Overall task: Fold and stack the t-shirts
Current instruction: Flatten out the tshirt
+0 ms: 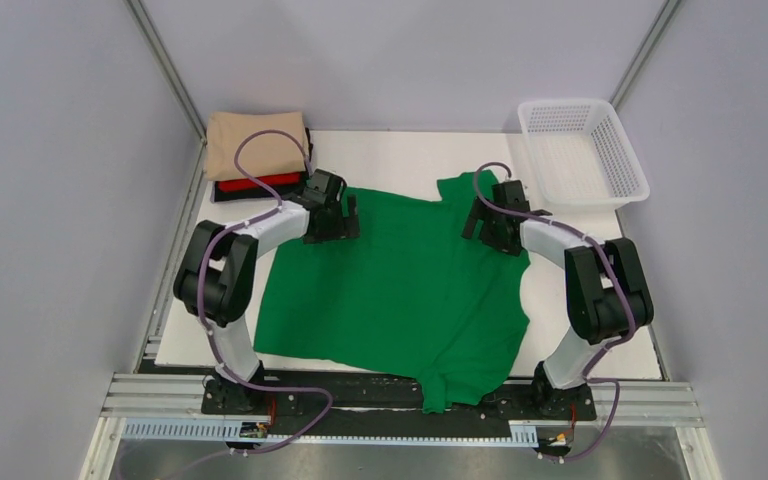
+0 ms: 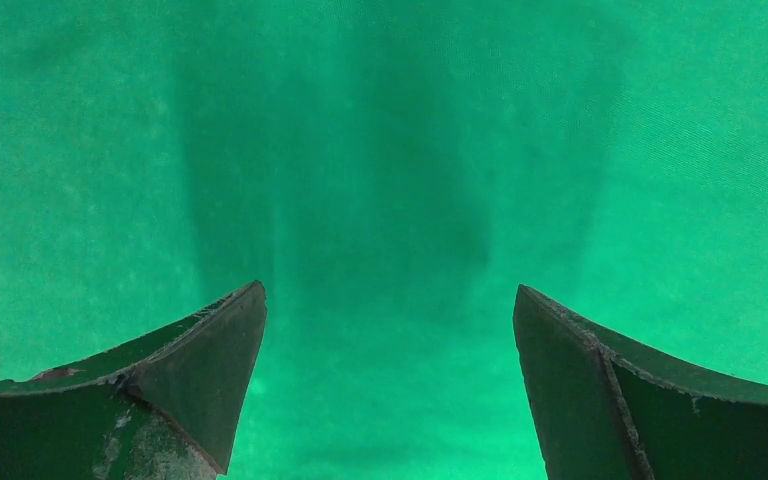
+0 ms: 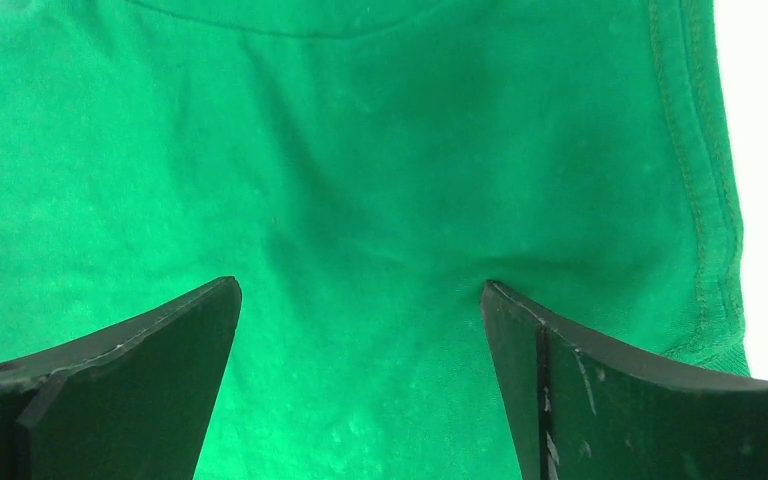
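The green shirt (image 1: 400, 290) lay unfolded mid-frame on the counter (image 1: 400, 155); beige shirt (image 1: 255, 145), red shirt (image 1: 260, 183) and black shirt (image 1: 222, 194) sat stacked upper left, apparently done. Left gripper (image 1: 340, 222) and right gripper (image 1: 488, 226) hung over its top, jaws apart.

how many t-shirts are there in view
4: green t-shirt spread mid-table; beige t-shirt atop the far-left stack, red t-shirt under it, black t-shirt lowest, barely showing. More could hide within.

Black-jointed, white-linked left arm (image 1: 260, 232) and right arm (image 1: 552, 240), looping purple cables (image 1: 270, 133), dark scuffed gripper fingers (image 2: 190, 370).
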